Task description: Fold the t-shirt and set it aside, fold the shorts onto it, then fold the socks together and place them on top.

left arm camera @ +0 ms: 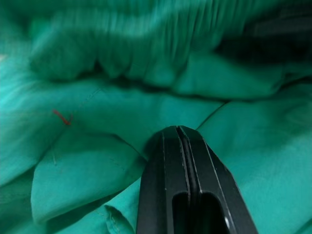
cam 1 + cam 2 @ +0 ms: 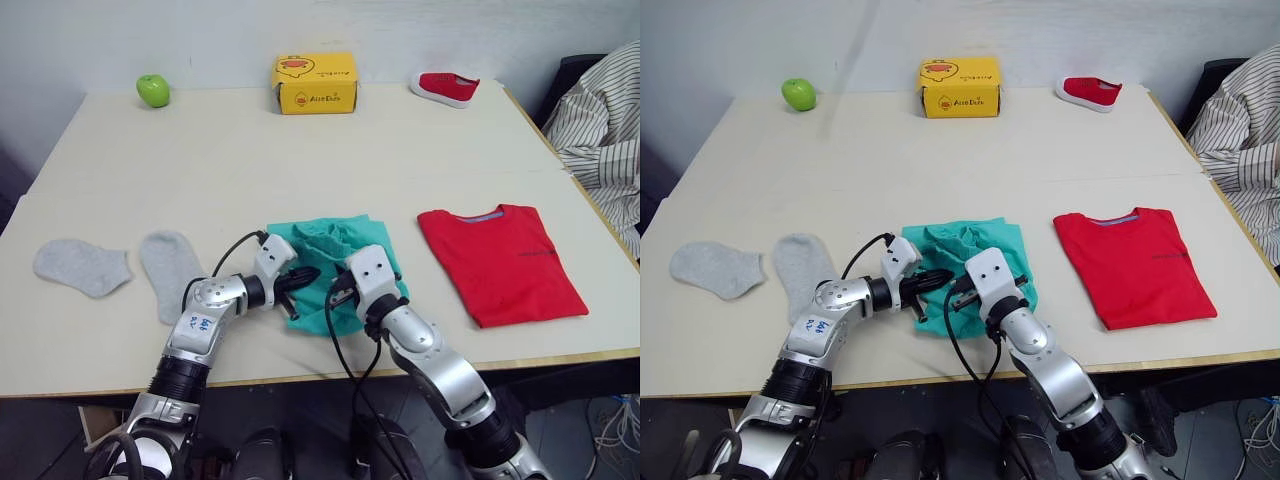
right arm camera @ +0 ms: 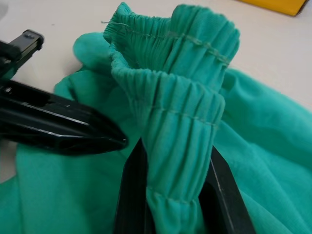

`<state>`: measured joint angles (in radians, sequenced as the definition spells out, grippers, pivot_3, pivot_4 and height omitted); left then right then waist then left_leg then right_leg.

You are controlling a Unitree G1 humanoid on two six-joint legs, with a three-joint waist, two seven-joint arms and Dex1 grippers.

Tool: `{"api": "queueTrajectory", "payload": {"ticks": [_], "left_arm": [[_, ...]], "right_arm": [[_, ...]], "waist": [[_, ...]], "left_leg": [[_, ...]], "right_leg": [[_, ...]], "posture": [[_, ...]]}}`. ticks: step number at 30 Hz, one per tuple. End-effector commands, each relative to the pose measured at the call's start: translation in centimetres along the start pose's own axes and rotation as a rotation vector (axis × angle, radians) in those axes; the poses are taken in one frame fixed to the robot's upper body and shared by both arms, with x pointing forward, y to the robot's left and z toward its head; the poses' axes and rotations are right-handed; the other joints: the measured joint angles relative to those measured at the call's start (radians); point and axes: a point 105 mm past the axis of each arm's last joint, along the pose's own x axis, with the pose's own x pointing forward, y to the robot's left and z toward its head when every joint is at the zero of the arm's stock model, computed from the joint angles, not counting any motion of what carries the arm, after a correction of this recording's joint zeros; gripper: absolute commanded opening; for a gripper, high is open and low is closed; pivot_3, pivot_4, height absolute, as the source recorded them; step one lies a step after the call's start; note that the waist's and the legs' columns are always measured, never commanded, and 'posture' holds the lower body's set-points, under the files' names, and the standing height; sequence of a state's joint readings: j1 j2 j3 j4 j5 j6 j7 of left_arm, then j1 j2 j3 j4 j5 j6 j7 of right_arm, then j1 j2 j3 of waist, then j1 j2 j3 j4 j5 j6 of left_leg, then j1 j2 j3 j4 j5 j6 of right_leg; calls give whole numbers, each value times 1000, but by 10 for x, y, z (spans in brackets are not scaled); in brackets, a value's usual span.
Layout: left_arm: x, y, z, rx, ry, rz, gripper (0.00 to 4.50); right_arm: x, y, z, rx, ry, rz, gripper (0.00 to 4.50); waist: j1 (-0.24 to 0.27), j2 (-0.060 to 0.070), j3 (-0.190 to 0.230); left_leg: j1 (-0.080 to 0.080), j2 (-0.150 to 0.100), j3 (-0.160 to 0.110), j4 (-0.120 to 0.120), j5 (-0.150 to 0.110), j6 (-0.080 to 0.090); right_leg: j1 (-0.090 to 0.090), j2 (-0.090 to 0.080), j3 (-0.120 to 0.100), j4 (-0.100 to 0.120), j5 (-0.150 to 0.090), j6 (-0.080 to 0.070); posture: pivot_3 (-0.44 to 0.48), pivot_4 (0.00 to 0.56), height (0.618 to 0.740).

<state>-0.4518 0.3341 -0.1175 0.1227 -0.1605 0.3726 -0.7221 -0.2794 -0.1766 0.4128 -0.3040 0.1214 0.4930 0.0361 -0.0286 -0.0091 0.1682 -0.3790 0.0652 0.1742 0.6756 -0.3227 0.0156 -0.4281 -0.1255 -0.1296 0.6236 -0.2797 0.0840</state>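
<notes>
— Where do the shorts (image 2: 340,255) lie?
— Bunched on the table (image 2: 300,150), left of the folded t-shirt (image 2: 500,262); the socks (image 2: 120,265) lie flat farther left.
— And the grippers?
— The right gripper (image 3: 178,195) pinches the gathered waistband, which hides its fingertips. The left gripper (image 1: 181,146) has its fingers pressed together, tips against the cloth; whether any fabric is caught between them is unclear.

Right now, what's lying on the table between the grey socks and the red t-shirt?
The green shorts, bunched, seen in the left eye view.
</notes>
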Motion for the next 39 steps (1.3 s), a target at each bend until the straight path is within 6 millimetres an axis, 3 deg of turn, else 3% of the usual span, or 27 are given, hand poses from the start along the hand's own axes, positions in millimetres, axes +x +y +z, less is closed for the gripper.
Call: {"api": "queueTrajectory", "payload": {"ticks": [1, 5, 9, 13, 15, 17, 20, 24, 28, 31, 34, 39], "left_arm": [[-10, 2, 9, 12, -15, 11, 0], [-26, 1, 15, 1, 17, -24, 0], [-50, 1, 20, -11, 96, -80, 0], [-79, -4, 29, -35, 158, -157, 0], [-93, -7, 36, -41, 184, -216, 0], [-103, -8, 44, -24, 190, -264, 0], [-95, -3, 61, 4, 84, -285, 0], [-55, -8, 65, 72, -30, -316, 0], [-4, -13, 59, 102, -122, -251, 0], [14, -17, 40, 104, -56, -227, 0], [18, -23, 20, 94, 26, -228, 0], [9, -26, 9, 73, 32, -205, 0]], "right_arm": [[2, 7, 20, 64, -70, 92, 277], [0, 9, 30, 148, -104, 234, 1515], [-31, 28, 39, 269, -113, 589, 2678], [-56, 11, 52, 290, -171, 728, 4049], [-65, -2, 58, 306, -181, 777, 4049], [-65, -18, 61, 296, -177, 782, 3700], [-45, -50, 59, 165, -173, 704, 2633], [-14, -76, 45, -34, -167, 667, 1294], [5, -71, 27, -121, -122, 777, 24], [16, -64, 16, -160, -95, 838, 24], [28, -67, 9, -182, -78, 818, 24], [56, -104, 13, -199, -94, 505, 24]], "waist": [[-2, 0, 0], [-2, 0, 1], [-1, -1, 2], [0, -1, 5], [1, -1, 6], [1, -2, 7], [1, -1, 8], [5, -2, 8], [1, -2, 8], [-7, -2, 9], [-8, -1, 10], [-13, -1, 10]], "left_leg": [[0, 0, 0, 0, 0, 0], [0, 1, 0, -1, 0, 0], [-1, 0, -1, -1, 0, 0], [-1, 0, -1, -1, -2, 2], [-1, -1, -1, -1, -2, 2], [-1, -1, -1, -1, -2, 2], [-1, -1, 0, -1, -2, 2], [-1, -1, 0, 2, -1, 1], [-5, -4, 2, 6, -1, 1], [-8, -3, 3, 7, -1, 1], [-8, 0, 3, 6, 0, -1], [-5, 1, 3, 8, 2, -2]], "right_leg": [[0, 0, 0, 0, 0, 0], [0, 0, 0, 0, 0, 0], [0, 0, 0, -1, 0, 0], [0, 0, -1, -2, 0, 0], [0, -1, -1, -2, 0, 0], [-1, -1, -1, -2, 0, 0], [-1, -1, -1, -2, 0, 0], [0, 0, -1, -1, 0, 1], [-1, 3, 0, 2, 2, 3], [-4, 6, 1, 0, 2, 4], [-5, 9, 2, 0, 2, 3], [-4, 8, 5, 4, 2, 3]], "posture": [[0, 150, 740], [0, 150, 740], [0, 150, 740], [0, 150, 740], [0, 150, 740], [0, 150, 740], [0, 150, 740], [0, 150, 740], [0, 150, 740], [0, 150, 740], [0, 150, 740], [0, 150, 740]]}}
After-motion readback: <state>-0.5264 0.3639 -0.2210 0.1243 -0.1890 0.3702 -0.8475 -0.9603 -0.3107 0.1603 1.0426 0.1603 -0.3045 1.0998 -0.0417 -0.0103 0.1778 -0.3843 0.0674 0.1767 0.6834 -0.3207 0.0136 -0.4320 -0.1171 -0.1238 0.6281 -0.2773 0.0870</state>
